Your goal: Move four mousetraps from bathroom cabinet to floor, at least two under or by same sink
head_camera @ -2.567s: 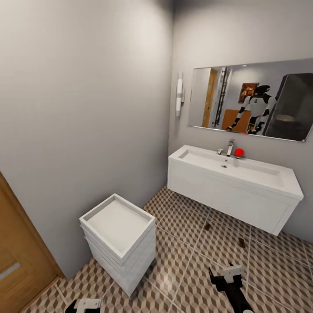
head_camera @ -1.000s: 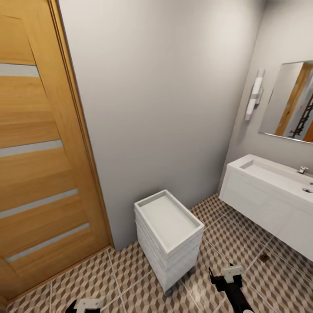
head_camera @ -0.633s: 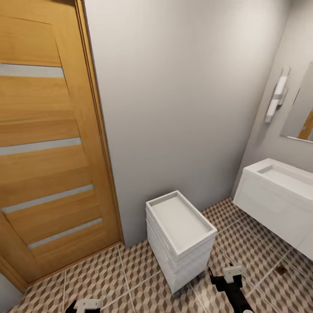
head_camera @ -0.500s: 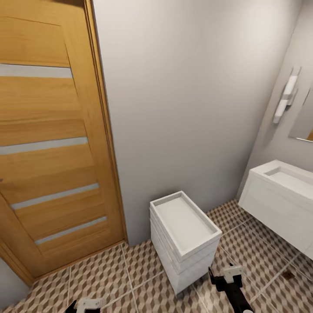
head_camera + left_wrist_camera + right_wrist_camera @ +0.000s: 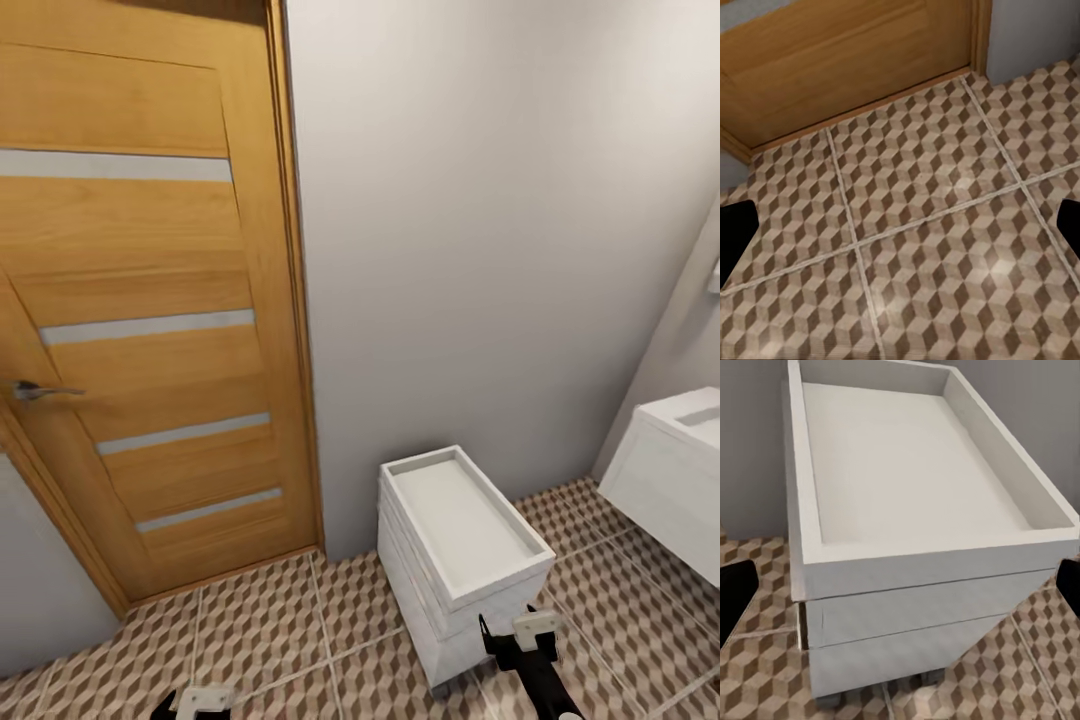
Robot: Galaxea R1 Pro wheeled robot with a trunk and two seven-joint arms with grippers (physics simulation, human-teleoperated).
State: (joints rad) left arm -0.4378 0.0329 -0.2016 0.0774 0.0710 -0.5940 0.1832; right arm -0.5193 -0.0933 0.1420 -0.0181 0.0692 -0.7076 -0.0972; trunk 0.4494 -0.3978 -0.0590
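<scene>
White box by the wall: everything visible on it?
The white unit is a low rectangular stack of drawer-like tiers with a recessed tray top, which holds nothing. Matte white, plastic-looking. It stands upright on the cube-pattern floor on small feet or castors, its back toward the grey wall, between the wooden door and the sink.

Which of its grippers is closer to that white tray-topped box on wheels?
The right gripper, just in front of the white box. The left gripper is off to the side, over floor tiles.
</scene>
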